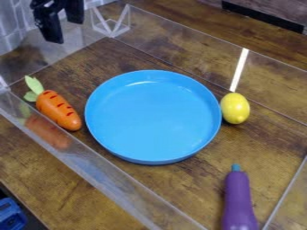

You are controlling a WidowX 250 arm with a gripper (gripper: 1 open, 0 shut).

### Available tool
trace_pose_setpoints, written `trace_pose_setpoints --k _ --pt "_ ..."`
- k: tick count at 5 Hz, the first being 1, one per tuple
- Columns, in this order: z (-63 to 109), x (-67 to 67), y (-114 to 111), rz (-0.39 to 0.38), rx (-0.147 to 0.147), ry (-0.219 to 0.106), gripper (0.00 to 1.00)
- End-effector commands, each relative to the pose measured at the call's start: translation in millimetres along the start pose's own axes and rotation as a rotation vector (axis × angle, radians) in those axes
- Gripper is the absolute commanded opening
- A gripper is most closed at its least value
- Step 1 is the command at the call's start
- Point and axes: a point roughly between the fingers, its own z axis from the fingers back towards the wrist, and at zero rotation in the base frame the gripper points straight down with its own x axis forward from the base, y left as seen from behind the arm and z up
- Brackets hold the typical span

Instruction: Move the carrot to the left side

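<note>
The carrot [57,109], orange with dark grooves and a light green top, lies tilted on the wooden table just left of the blue plate [153,117]. Its leafy end points to the upper left, near the clear wall. My gripper [59,18] hangs above the table at the top left, well behind the carrot and apart from it. Its dark fingers [49,25] stand open with nothing between them.
A yellow lemon [235,109] sits right of the plate. A purple eggplant [238,202] lies at the bottom right. Clear acrylic walls [72,153] fence the table along the front left and the back.
</note>
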Motion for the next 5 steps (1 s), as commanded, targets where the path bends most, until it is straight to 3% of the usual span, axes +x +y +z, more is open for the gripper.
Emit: trace_pose_setpoints --k 1,3,5 --pt "20.1 -5.4 -2.1 -0.002 -0.075 -0.023 1.0" --pt "6.8 2.2 9.7 0.061 -0.066 -0.037 1.0" --pt "4.8 8.2 8.6 0.157 -0.064 -0.064 1.0"
